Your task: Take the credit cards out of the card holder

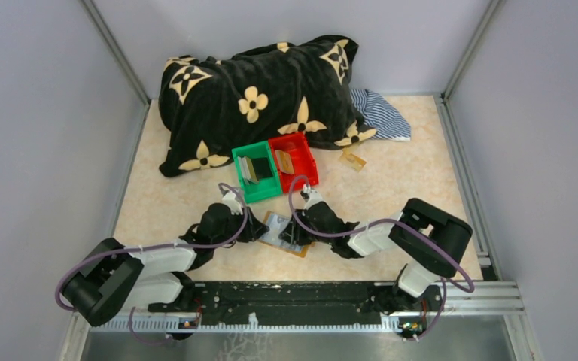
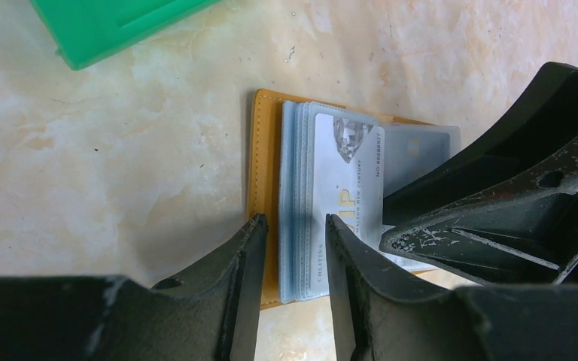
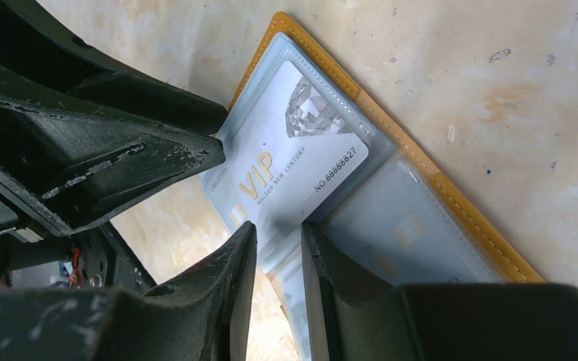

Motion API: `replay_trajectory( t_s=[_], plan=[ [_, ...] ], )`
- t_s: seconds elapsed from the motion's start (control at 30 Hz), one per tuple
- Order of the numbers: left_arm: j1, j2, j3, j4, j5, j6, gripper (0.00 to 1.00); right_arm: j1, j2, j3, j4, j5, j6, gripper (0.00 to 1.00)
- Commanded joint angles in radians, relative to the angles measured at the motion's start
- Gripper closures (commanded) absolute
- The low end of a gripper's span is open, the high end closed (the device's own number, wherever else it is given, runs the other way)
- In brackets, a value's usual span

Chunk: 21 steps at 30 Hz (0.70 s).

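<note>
Though partly hidden, open card holder (image 2: 262, 150)

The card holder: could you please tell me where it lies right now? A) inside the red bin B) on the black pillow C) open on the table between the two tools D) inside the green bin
C: the card holder lies open on the table, in front of the green bin, with the left tool and the right tool over it from either side.
</note>
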Motion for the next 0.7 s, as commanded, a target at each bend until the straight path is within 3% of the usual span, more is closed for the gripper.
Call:
replay_trajectory(
  t_s=[0.0, 0.27, 0.67],
  plan=[
    [-0.004, 0.046, -0.022, -0.112, 0.036, -0.001, 0.59, -0.01, -0.015, -0.029, 0.096, -0.009, 0.024, 0.72],
    [-0.004, 0.093, -0.003, -0.109, 0.059, -0.001, 0.59, -0.018, -0.033, -0.05, 0.126, -0.014, 0.033, 1.0],
    [-0.004, 0.175, 0.018, -0.071, 0.095, -0.007, 0.6, -0.065, -0.131, -0.111, 0.14, -0.041, 0.027, 1.0]
  ],
)
